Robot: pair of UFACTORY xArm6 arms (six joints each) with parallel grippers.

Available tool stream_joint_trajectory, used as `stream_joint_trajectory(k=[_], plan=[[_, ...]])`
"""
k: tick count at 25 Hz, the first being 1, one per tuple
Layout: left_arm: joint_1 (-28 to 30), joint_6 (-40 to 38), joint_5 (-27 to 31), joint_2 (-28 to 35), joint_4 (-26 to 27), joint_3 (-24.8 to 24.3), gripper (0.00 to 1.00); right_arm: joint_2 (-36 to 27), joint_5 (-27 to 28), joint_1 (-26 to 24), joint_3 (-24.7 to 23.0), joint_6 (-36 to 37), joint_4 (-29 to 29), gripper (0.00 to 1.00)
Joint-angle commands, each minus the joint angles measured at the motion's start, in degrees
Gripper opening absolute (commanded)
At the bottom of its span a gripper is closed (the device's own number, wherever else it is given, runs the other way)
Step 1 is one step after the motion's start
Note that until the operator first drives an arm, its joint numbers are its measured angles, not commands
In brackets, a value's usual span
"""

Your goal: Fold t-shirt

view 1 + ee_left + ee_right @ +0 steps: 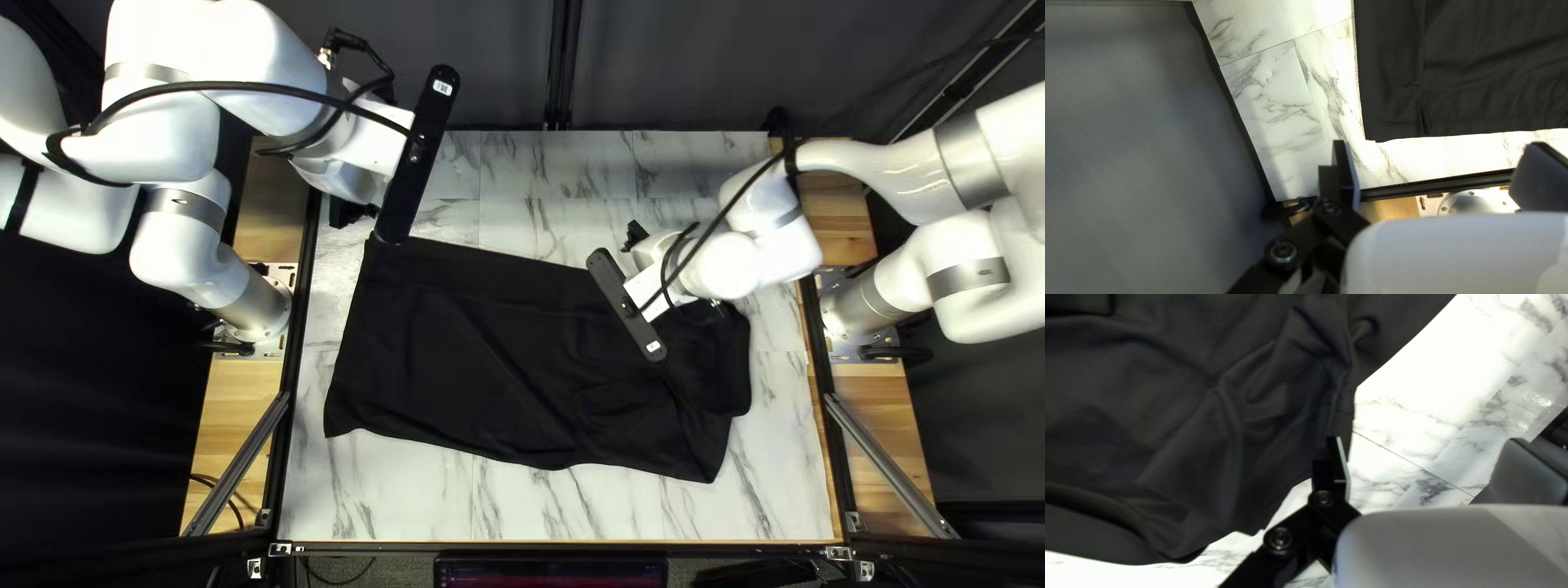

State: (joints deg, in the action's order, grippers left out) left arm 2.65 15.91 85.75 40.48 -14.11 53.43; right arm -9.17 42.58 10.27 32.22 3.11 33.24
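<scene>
A black t-shirt (468,348) lies spread across the table in the top left view, smoother at its left end and rumpled at its right. My left gripper (346,210) is above the table by the shirt's far left corner. In the left wrist view the t-shirt (1475,71) lies ahead of the left gripper (1437,163), whose fingers stand wide apart, holding nothing. My right gripper (635,236), partly hidden by its arm, hovers near the shirt's far edge. The right wrist view shows the right gripper (1426,452) open, one finger over the creased t-shirt (1208,419), the other over bare marble.
The marble-patterned tabletop (414,490) shows around the shirt. A dark frame rail (1426,185) runs beneath the left gripper, with a metal base plate (1475,201) beyond it. Behind the table's far edge hangs a dark curtain (664,65).
</scene>
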Motion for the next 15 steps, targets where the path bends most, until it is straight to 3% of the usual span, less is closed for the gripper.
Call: stream_joint_trajectory(k=[1,4,5,6,9,15], plan=[[0.0,0.0,0.0,0.0,0.0,0.0,1.0,2.43,-2.35,-0.93,-0.27,0.83,-0.34,1.0],[0.0,0.0,0.0,0.0,0.0,0.0,1.0,5.34,-2.78,-1.76,1.15,1.64,-0.6,0.77],[0.0,0.0,0.0,0.0,0.0,0.0,1.0,6.03,-2.74,-1.99,1.51,1.78,-0.6,0.52],[0.0,0.0,0.0,0.0,0.0,0.0,1.0,6.35,-2.63,-2.07,1.71,1.87,-0.65,0.05],[0.0,0.0,0.0,0.0,0.0,0.0,1.0,8.2,-3.2,-3.34,1.93,1.83,-0.01,0.0],[0.0,0.0,0.0,0.0,0.0,0.0,1.0,9.06,-2.86,-4.34,2.79,2.12,0.3,0.0]])
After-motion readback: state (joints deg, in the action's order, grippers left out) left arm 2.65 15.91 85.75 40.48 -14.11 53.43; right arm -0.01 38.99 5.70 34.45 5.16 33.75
